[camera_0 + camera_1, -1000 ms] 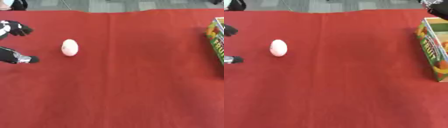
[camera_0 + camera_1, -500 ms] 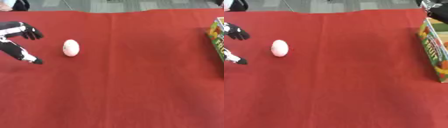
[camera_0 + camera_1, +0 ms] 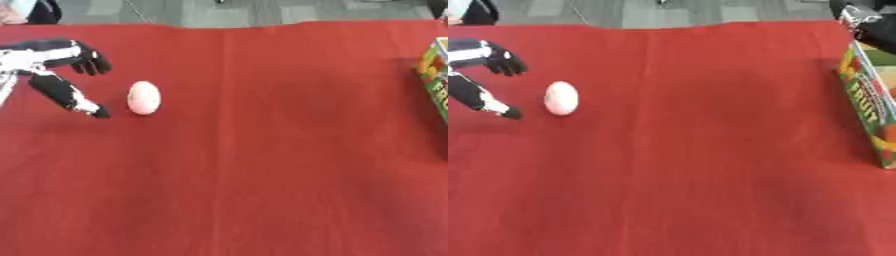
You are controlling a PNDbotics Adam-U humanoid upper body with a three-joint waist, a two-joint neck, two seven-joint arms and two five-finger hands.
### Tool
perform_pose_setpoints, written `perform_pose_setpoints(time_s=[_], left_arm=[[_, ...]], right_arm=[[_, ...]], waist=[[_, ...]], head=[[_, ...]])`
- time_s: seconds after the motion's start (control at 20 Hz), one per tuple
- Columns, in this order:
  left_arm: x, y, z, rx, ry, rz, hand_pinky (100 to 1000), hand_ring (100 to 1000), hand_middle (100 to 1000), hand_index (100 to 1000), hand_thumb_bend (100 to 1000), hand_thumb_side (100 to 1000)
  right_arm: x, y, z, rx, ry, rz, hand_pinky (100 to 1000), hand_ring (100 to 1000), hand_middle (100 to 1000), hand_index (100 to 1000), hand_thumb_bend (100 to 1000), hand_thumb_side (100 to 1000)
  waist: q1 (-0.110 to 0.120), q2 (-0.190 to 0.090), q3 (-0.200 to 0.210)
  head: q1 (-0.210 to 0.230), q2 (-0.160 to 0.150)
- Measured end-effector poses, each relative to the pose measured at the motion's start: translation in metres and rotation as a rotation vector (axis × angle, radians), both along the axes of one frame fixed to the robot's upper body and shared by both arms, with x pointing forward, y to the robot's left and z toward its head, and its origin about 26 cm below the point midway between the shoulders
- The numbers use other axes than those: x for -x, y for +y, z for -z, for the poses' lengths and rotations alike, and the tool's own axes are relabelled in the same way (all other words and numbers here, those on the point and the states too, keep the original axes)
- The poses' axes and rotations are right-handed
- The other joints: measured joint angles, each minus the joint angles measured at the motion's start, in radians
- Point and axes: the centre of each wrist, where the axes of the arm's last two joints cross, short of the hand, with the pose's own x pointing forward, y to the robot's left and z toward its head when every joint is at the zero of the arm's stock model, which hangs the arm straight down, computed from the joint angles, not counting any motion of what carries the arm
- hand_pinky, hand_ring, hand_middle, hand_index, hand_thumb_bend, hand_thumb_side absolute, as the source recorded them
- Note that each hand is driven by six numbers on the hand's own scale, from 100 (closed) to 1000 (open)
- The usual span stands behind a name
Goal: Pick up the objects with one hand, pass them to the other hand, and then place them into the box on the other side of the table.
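Egg [image 3: 143,97] lies on the red table [image 3: 262,165] at its left side, well apart from the box [image 3: 866,105] at the right edge. My left hand [image 3: 54,70], spread and empty, sits just beside it; next I must close around it.

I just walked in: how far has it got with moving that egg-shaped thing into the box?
Nothing looks done yet. The pale egg lies on the red table. The left hand, open, is beside it, not touching. Grasp, handover and placing in the box remain.
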Motion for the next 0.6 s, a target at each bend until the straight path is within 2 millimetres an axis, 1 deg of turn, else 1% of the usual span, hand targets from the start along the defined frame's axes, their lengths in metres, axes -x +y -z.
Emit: perform_pose_setpoints(time_s=[0.2,0.25,0.3,0.4,0.45,0.6], left_arm=[[-0.008,-0.005,0.009,-0.017,0.056,-0.002,812,774,739,830,714,269],[-0.01,-0.006,0.011,-0.021,0.068,-0.001,811,773,738,826,702,264],[-0.011,-0.007,0.012,-0.026,0.077,-0.001,810,770,734,817,685,279],[-0.012,-0.008,0.013,-0.028,0.087,0.0,807,770,733,811,675,259],[-0.013,-0.009,0.013,-0.027,0.09,0.0,806,769,732,810,658,257],[-0.014,-0.01,0.016,-0.021,0.082,-0.007,802,763,727,803,643,250]], right_arm=[[-0.001,0.001,0.002,-0.001,0.006,-0.002,757,787,672,762,522,220],[-0.001,0.0,0.002,-0.002,0.008,0.0,758,786,672,761,523,220],[-0.001,0.0,0.002,-0.002,0.009,0.0,760,786,671,761,531,210],[-0.002,0.0,0.003,-0.003,0.011,0.001,761,786,671,761,525,220],[-0.002,0.0,0.003,-0.003,0.013,0.002,761,786,670,760,525,220],[-0.003,0.0,0.004,-0.004,0.014,0.001,762,785,669,760,525,219]], waist=[[0.0,0.0,-0.002],[0.0,0.0,-0.003],[0.0,0.0,-0.004],[0.0,0.0,-0.006],[0.0,0.0,-0.006],[0.001,0.0,-0.007]], head=[[0.009,0.0],[0.012,0.0],[0.013,0.0],[0.017,0.0],[0.018,0.0],[0.022,0.0]])
